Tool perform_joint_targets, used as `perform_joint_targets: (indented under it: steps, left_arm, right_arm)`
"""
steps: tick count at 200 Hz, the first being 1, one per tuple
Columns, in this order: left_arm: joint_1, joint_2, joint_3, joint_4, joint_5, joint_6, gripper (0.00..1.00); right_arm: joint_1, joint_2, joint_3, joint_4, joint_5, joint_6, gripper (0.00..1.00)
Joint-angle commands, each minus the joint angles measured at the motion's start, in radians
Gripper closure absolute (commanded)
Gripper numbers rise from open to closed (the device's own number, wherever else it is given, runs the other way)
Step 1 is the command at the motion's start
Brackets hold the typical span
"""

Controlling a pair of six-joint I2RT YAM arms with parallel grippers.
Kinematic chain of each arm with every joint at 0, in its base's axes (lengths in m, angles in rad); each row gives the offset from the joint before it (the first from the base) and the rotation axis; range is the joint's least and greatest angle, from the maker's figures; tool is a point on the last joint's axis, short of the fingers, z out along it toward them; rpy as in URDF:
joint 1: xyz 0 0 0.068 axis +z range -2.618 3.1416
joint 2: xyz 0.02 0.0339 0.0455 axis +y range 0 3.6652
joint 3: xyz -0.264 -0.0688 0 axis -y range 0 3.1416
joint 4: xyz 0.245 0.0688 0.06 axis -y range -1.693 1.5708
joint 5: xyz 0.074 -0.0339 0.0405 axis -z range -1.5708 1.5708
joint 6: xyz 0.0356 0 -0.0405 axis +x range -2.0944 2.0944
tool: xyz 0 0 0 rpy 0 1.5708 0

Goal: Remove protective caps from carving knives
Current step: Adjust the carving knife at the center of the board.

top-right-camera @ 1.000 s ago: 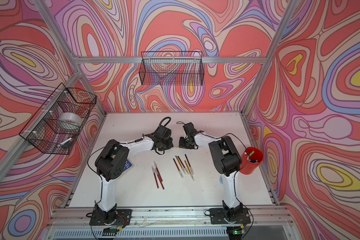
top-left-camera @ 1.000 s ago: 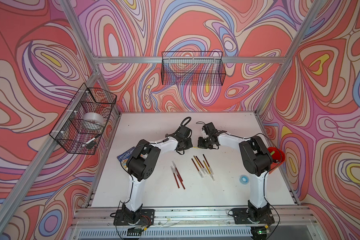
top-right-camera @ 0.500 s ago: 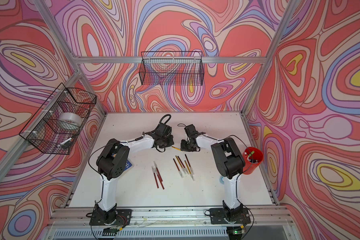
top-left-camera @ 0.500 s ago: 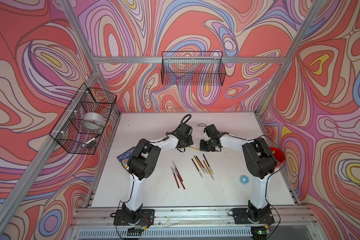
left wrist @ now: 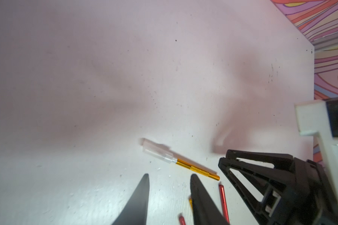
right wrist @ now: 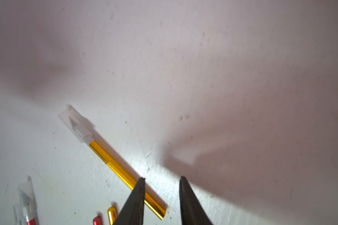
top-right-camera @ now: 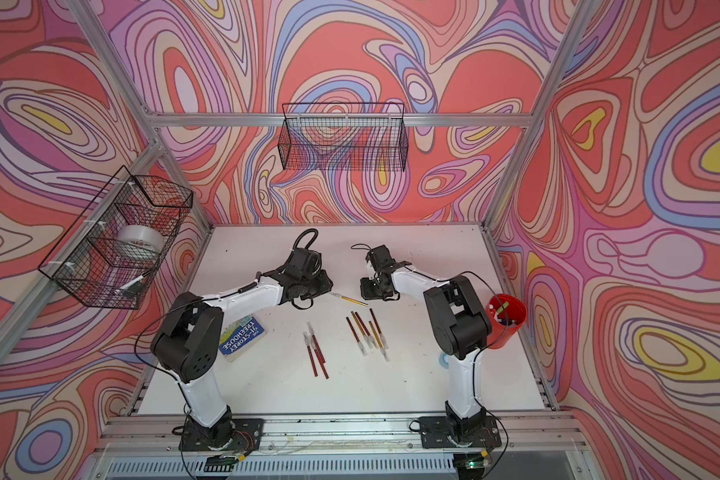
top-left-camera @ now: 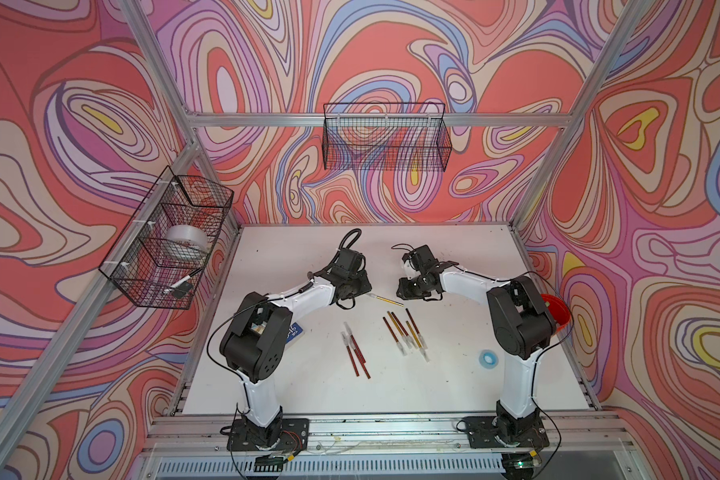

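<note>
Left pincer (left wrist: 170,178) and right pincer (right wrist: 162,180) both open, empty; yellow knife (right wrist: 115,169) loose on surface (right wrist: 203,78), cap (right wrist: 74,124) still on; off-centre grasp could roll it away or crush cap.

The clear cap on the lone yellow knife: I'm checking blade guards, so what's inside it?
Through the cap a grey pointed blade shows, fixed to the yellow knife. The cloudy plastic blurs its cutting edge, so its condition cannot be judged. Nothing else shows inside.
</note>
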Motion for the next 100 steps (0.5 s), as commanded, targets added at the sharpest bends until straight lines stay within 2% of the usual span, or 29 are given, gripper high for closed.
perform_joint_targets:
  steps: [1, 43, 100]
  left_arm:
    - [0.025, -0.092, -0.076, 0.021, -0.027, -0.034, 0.51]
    - [0.074, -0.233, -0.194, -0.008, -0.040, -0.053, 0.34]
    - [0.124, -0.348, -0.285, -0.036, -0.052, -0.061, 0.27]
  right_arm:
    - [0.047, 0.001, 0.043, -0.015, 0.059, -0.125, 0.67]
    - [0.090, 0.053, 0.110, -0.050, 0.103, -0.190, 0.66]
    - [0.129, 0.142, 0.211, -0.120, 0.171, -0.262, 0.66]
